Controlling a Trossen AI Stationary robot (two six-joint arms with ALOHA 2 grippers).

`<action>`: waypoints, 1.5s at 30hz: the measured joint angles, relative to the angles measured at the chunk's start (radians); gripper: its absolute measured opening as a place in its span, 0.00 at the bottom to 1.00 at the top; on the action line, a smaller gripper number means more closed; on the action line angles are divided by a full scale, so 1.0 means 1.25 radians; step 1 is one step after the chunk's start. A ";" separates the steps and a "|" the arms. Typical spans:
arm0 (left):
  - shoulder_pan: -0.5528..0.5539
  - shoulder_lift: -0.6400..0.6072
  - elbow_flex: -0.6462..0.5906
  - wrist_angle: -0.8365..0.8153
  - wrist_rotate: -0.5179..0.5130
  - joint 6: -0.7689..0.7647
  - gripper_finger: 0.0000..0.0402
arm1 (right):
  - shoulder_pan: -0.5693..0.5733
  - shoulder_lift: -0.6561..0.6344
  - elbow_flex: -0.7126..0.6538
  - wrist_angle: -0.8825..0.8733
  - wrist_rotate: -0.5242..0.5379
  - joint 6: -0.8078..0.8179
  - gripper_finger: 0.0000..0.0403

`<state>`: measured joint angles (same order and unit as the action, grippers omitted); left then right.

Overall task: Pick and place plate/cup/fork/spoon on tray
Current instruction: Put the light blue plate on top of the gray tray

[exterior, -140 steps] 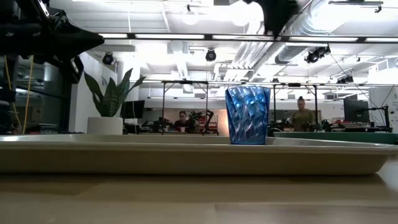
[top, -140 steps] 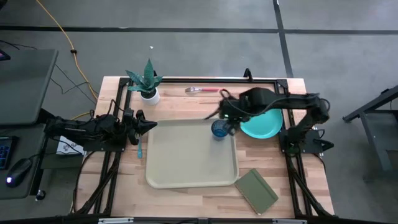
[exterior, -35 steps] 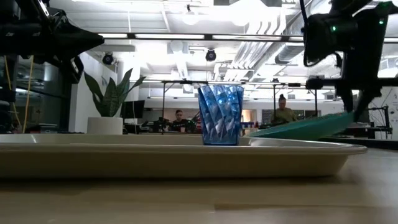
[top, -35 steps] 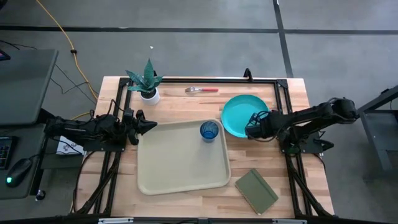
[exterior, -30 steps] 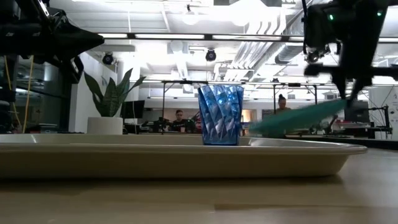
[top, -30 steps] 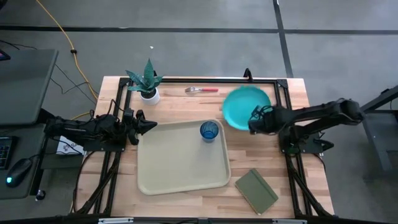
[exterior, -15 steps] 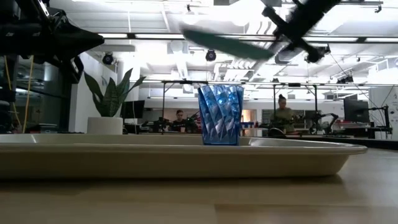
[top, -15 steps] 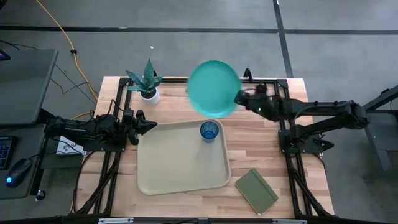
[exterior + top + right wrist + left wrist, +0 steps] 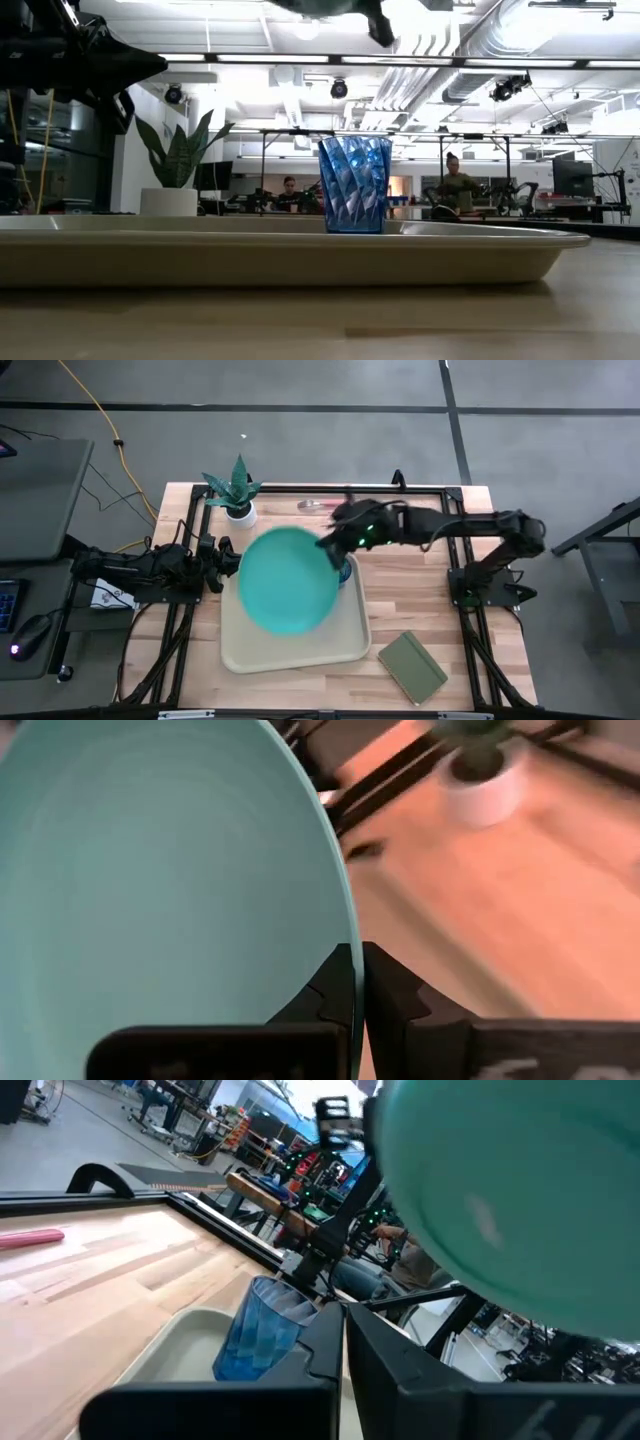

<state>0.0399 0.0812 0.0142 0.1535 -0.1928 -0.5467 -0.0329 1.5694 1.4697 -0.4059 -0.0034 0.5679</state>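
The turquoise plate (image 9: pixel 288 580) hangs high over the beige tray (image 9: pixel 355 635), with my right gripper (image 9: pixel 330 548) shut on it. The plate also fills the right wrist view (image 9: pixel 170 890) and shows in the left wrist view (image 9: pixel 520 1190). The blue cup (image 9: pixel 353 185) stands upright on the tray's far right part, half hidden under the plate in the high view. The fork (image 9: pixel 310 505) lies on the table near the far edge. The spoon is hidden. My left gripper (image 9: pixel 243 561) waits shut at the tray's left edge. My right gripper pinches the plate's rim (image 9: pixel 345 965) between its two fingers, on the plate's right side. The fingers come from the table's right, slanting down. The plate is lifted clear, tilted, above the tray and higher than the cup.
A potted plant (image 9: pixel 238 495) stands at the far left of the table. A dark green notebook (image 9: pixel 412 666) lies near the front right. The bare wood right of the tray (image 9: pixel 410 590) is free. People and benches show in the room behind.
My right gripper has lifted the plate off the table at the right, swung it up by the far edge, then toward the left over the tray, rolling its wrist. The plate is now clear, high above the tray. Cup and tray have shifted a little to the left.
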 joint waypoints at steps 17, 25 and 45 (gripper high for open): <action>0.000 0.000 0.000 0.000 0.000 0.000 0.00 | 0.229 0.199 0.097 -0.178 0.174 0.571 0.00; 0.000 0.000 0.000 0.000 0.000 0.000 0.00 | 0.320 0.209 0.096 -0.385 0.275 0.882 0.00; 0.000 0.000 0.000 0.000 0.000 0.000 0.00 | 0.300 0.412 0.095 -0.246 0.294 1.018 0.00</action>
<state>0.0397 0.0812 0.0141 0.1532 -0.1928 -0.5465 0.3424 2.0848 1.5883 -0.7130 0.3645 1.8404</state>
